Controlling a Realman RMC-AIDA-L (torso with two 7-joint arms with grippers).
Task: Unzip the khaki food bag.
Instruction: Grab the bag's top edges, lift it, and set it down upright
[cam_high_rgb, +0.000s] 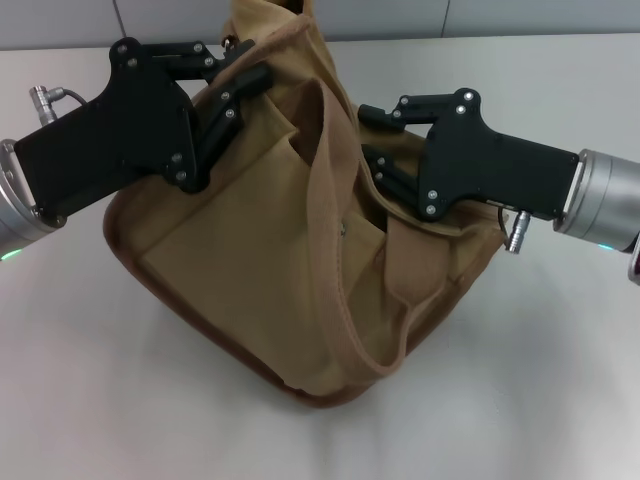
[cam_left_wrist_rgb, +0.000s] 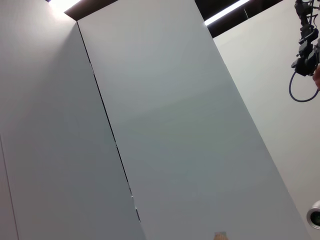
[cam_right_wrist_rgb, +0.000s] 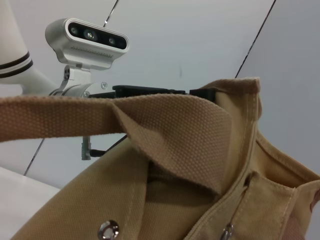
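The khaki food bag (cam_high_rgb: 250, 260) stands tilted on the white table, its brown-piped base toward me. One webbing handle (cam_high_rgb: 335, 200) loops down its front. My left gripper (cam_high_rgb: 255, 60) is shut on the bag's top edge at the far left corner and holds it up. My right gripper (cam_high_rgb: 372, 140) reaches into the bag's top from the right, against the fabric beside the handle. The right wrist view shows the bag (cam_right_wrist_rgb: 150, 200) close up, with the handle (cam_right_wrist_rgb: 60, 117), a metal snap (cam_right_wrist_rgb: 107, 230), a silver zipper pull (cam_right_wrist_rgb: 228, 231) and the left gripper (cam_right_wrist_rgb: 150, 91) behind the top edge.
The white table (cam_high_rgb: 80, 380) spreads around the bag. A grey panel wall (cam_high_rgb: 480, 15) runs behind it. The left wrist view shows mostly wall panels (cam_left_wrist_rgb: 165, 125) and ceiling lights. The left wrist camera (cam_right_wrist_rgb: 92, 35) shows in the right wrist view.
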